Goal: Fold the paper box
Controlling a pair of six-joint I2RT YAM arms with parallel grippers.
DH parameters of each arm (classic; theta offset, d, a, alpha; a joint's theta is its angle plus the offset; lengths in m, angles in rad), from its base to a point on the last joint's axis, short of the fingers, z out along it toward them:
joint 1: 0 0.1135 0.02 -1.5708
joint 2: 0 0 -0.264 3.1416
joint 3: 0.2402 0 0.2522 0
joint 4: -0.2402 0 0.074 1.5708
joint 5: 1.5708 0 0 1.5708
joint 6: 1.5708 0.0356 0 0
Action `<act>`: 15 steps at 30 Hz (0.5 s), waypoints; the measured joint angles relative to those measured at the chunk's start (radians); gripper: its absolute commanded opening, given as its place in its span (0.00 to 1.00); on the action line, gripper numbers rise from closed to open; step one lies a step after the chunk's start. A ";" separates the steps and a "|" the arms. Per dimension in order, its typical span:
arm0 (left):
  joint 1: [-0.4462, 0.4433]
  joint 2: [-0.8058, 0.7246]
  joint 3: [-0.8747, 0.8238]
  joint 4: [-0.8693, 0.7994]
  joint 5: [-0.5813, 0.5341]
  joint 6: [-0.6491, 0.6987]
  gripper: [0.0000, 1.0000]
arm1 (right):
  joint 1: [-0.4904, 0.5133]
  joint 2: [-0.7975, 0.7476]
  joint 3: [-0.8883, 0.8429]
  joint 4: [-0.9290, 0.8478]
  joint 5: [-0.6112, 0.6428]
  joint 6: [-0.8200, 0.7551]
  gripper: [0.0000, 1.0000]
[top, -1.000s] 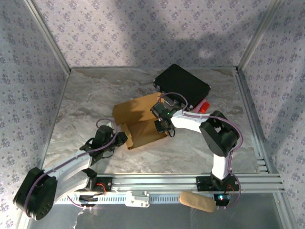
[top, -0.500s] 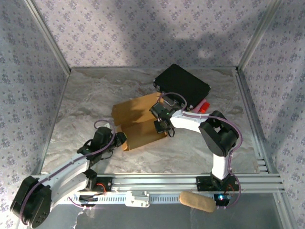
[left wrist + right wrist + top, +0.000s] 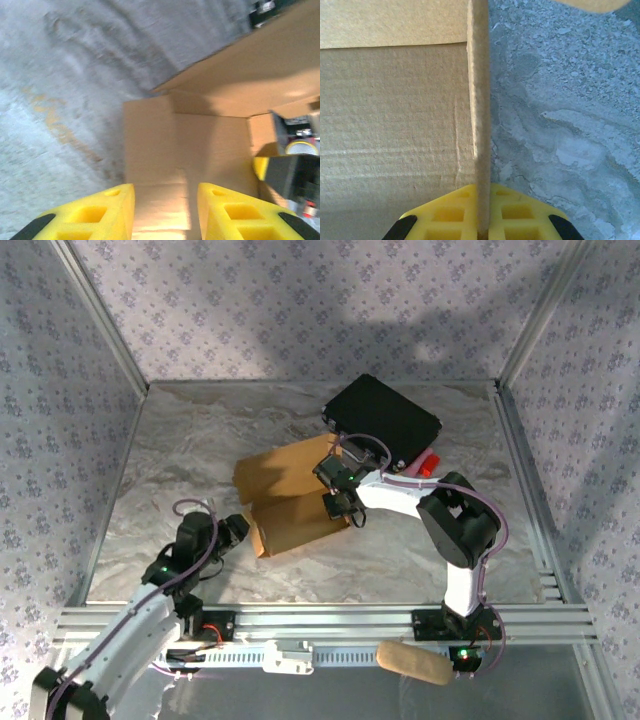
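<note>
Since the earlier frames, our left gripper (image 3: pixel 233 529) has drawn back from the left end of the tan kraft-cardboard paper box (image 3: pixel 300 522), jaws apart and empty. Our right gripper (image 3: pixel 481 202) is clamped on an upright flap (image 3: pixel 480 100), which we judge steadies the fold. The box lies mid-table on a grey marbled tabletop (image 3: pixel 180 440), with floral-papered walls (image 3: pixel 300 300) around.

Looking down on the table (image 3: pixel 190 440) from high and far behind; riding each wrist, close up, facing ahead past the fingers (image 3: pixel 100 210) onto the same paper box (image 3: pixel 295 525).
</note>
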 measured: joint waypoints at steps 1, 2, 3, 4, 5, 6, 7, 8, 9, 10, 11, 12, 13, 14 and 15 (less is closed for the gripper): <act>0.007 0.022 -0.014 0.019 0.012 0.000 0.37 | 0.000 0.000 0.000 0.000 0.000 0.000 0.00; 0.011 0.048 -0.028 0.036 0.025 0.000 0.37 | 0.000 0.000 0.000 0.000 0.000 0.000 0.00; 0.012 0.072 -0.035 0.047 0.036 0.000 0.37 | 0.000 0.000 0.000 0.000 0.000 0.000 0.00; 0.012 0.088 -0.038 0.057 0.045 0.000 0.37 | 0.000 0.000 0.000 0.000 0.000 0.000 0.00; 0.012 0.100 -0.038 0.069 0.053 0.000 0.36 | 0.000 0.000 0.000 0.000 0.000 0.000 0.00; 0.012 0.108 -0.038 0.089 0.060 0.000 0.36 | 0.000 0.000 0.001 0.000 0.000 0.000 0.00; 0.012 0.112 -0.038 0.105 0.065 0.000 0.35 | 0.000 0.000 0.002 -0.002 0.000 0.000 0.00; 0.012 0.117 -0.040 0.126 0.072 -0.002 0.35 | 0.000 0.002 0.004 -0.003 0.000 0.000 0.00; 0.012 0.119 -0.046 0.149 0.076 -0.008 0.35 | 0.000 0.002 0.005 -0.003 -0.001 0.000 0.00; 0.012 0.119 -0.057 0.175 0.078 -0.012 0.35 | 0.000 0.002 0.005 -0.003 -0.001 0.000 0.00; 0.012 0.118 -0.071 0.198 0.080 -0.019 0.35 | 0.000 0.002 0.006 -0.004 -0.001 0.000 0.00; 0.012 0.118 -0.086 0.220 0.081 -0.026 0.35 | 0.000 0.002 0.005 -0.004 -0.001 0.000 0.00; 0.012 0.119 -0.096 0.231 0.081 -0.034 0.35 | 0.000 0.002 0.005 -0.004 -0.002 0.000 0.00; 0.012 0.121 -0.104 0.242 0.083 -0.039 0.35 | 0.000 0.002 0.005 -0.004 -0.002 0.000 0.00; 0.012 0.125 -0.107 0.254 0.085 -0.045 0.37 | 0.000 0.003 0.006 -0.003 -0.003 0.000 0.00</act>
